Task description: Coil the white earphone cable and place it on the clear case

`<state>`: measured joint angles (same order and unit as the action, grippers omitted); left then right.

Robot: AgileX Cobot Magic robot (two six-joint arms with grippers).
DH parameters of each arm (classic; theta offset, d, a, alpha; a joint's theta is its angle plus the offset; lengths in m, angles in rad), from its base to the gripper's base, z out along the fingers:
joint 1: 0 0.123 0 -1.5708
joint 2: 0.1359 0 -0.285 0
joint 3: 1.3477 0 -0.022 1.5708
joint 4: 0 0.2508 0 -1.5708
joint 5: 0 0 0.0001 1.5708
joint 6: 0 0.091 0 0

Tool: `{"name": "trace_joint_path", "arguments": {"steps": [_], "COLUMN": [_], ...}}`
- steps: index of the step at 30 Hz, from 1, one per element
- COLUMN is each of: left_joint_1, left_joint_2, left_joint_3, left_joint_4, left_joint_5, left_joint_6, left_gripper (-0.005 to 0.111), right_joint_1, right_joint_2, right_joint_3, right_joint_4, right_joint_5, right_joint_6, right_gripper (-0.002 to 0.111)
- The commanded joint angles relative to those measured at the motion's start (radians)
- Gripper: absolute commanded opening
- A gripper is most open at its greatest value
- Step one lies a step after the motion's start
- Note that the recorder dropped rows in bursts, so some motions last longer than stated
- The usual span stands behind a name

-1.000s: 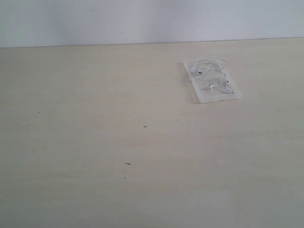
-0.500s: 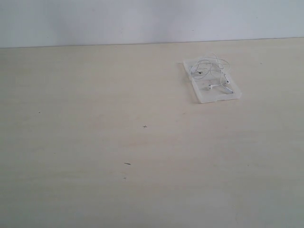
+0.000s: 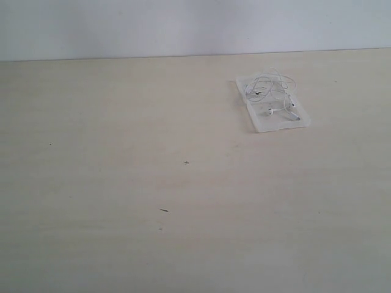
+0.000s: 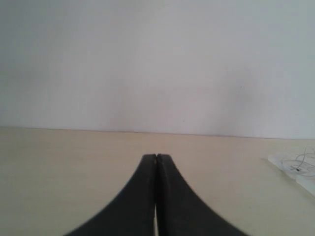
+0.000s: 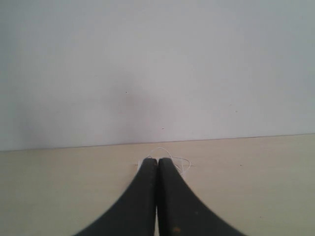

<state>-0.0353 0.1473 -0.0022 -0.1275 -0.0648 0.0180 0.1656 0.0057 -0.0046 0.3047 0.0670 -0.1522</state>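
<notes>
The left gripper (image 4: 156, 156) is closed, its 2 black fingers pressed together along their length with nothing between them. The right gripper (image 5: 157, 160) is closed in the same way and also holds nothing. Both hang above the table (image 3: 153, 183) and point toward the wall (image 3: 183, 24).

The case (image 3: 276, 125) lies flat on the table, on the right of the exterior view and near the table's far edge by the wall. Its 2 sections run one behind the other, away from the camera and slightly skewed. The cable (image 3: 272, 91) rests on the case in loose, untidy loops, mostly over the farther section. One loop reaches past the case's far edge; whether it stands up or lies on the table cannot be told. The 2 earbuds (image 3: 269, 112) lie on the nearer section, close together.

The left wrist view catches a corner of the case with a few loops on it, well apart from the fingers. The right wrist view shows some loops just beyond the fingertips, partly hidden by them.

A few small dark specks (image 3: 186, 162) mark the table nearer its middle.
</notes>
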Motion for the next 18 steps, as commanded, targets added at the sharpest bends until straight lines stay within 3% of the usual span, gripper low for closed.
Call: {"name": "trace_joint_path", "arguments": {"steps": [1, 18], "left_joint_1": [0.019, 0.024], "left_joint_2": [-0.006, -0.006], "left_joint_3": [0.002, 0.002], "left_joint_4": [-0.042, -0.049], "left_joint_5": [0.065, 0.169], "left_joint_6": [0.026, 0.026], "left_gripper": [0.000, 0.000], "right_joint_1": [-0.003, -0.003], "right_joint_2": [-0.006, -0.006], "right_joint_3": [0.005, 0.005], "right_joint_4": [0.002, 0.002], "right_joint_5": [-0.001, -0.001], "right_joint_6": [0.000, 0.000], "right_gripper": [0.000, 0.000]}}
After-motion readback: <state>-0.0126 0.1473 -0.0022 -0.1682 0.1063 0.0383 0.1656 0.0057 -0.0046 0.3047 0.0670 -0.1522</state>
